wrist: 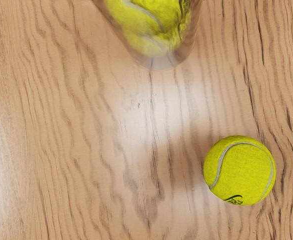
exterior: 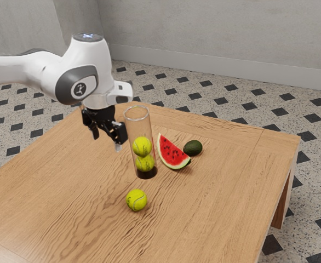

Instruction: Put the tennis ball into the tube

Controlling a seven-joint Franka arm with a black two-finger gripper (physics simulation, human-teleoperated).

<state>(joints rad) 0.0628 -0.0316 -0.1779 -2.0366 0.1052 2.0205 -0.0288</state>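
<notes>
At the exterior view's left, the gripper (exterior: 107, 141) hangs above the table (exterior: 56, 192) with its fingers spread wide — nothing between them. Rightward, the loose ball (exterior: 136, 200) sits on the wood, outside the tube (exterior: 147, 173) and near its base. The clear tube stands upright, two balls stacked in it: the lower one (exterior: 144, 163) by the dark bottom, the upper one (exterior: 142, 146) resting on it. Then comes the melon slice (exterior: 171, 154) — and just beside it, the avocado (exterior: 193, 148).

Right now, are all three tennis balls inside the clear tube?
No, one tennis ball lies on the table, outside the tube.
</notes>
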